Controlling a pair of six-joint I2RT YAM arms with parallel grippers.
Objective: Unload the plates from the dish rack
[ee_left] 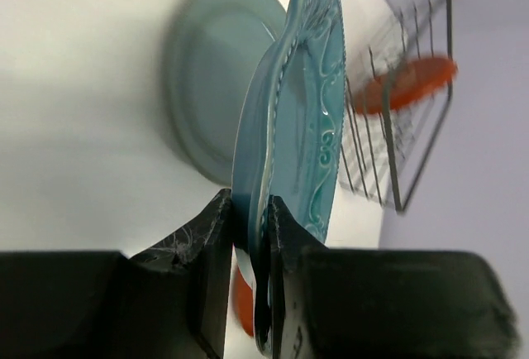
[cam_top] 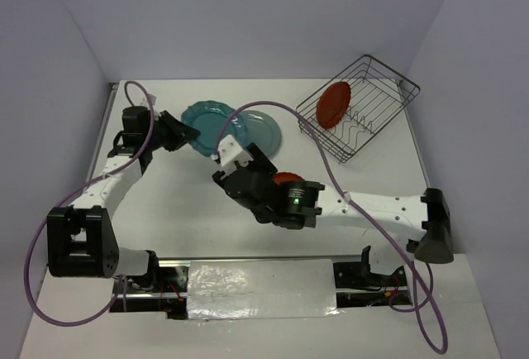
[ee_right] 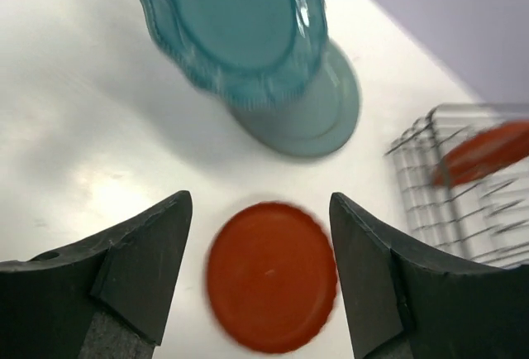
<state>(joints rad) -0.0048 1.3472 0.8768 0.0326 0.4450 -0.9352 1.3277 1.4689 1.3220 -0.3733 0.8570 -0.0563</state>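
My left gripper [cam_top: 186, 136] [ee_left: 248, 231] is shut on the rim of the dark teal scalloped plate [cam_top: 207, 122] [ee_left: 302, 111], holding it tilted above the table. Beside it the pale grey-green plate [cam_top: 258, 131] [ee_left: 207, 69] lies flat. My right gripper [cam_top: 263, 179] [ee_right: 260, 206] is open above a red-orange plate [cam_top: 288, 179] [ee_right: 271, 275], which lies flat on the table between the fingers and touches neither. The dish rack [cam_top: 388, 102] [ee_right: 430, 169] stands at the far right, with another red-orange plate [cam_top: 334, 104] [ee_left: 409, 82] upright in it.
The white enclosure walls close in the table at the back and on both sides. Purple cables loop over both arms. A foil-covered strip [cam_top: 264, 289] lies between the arm bases at the near edge.
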